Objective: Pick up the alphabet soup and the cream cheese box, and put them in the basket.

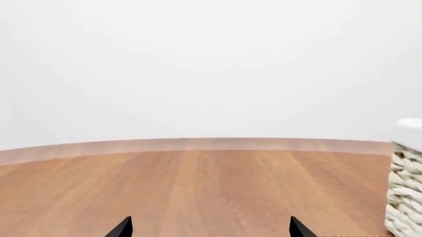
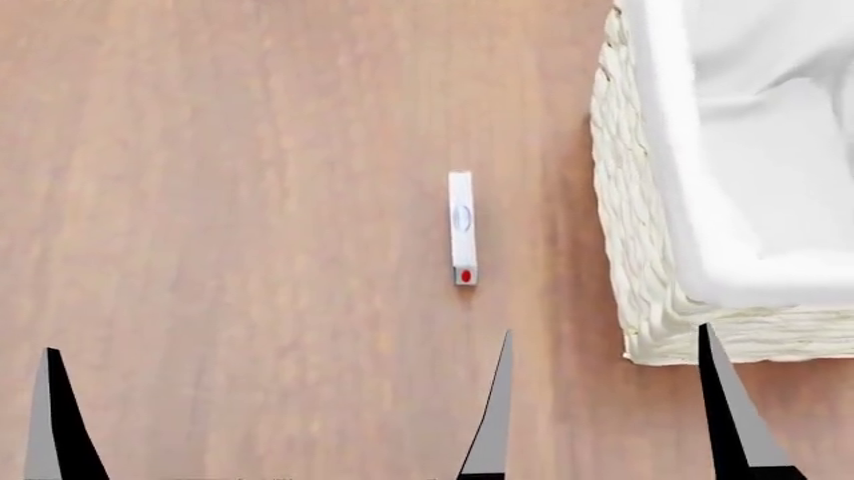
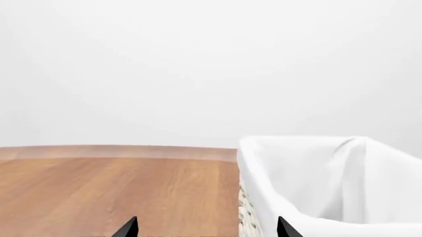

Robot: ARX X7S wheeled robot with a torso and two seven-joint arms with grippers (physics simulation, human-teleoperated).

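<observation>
Spreading under everything is the brown wooden tabletop (image 2: 240, 200), whose far rounded edge shows only in the two wrist views. On it stands the large cream woven wicker basket (image 2: 634, 250) with a white cloth liner folded over its rim; the head view looks down into its near left corner, the right wrist view shows its lined inside from the side, and the left wrist view catches only a strip of woven wall. The small thin white cream cheese box (image 2: 462, 228), with a blue oval logo and a red dot, stands on edge on the table, left of the basket and apart from it, seen only from the head. The left gripper (image 2: 274, 420) and right gripper (image 3: 205, 228) are both spread wide and hold nothing.
</observation>
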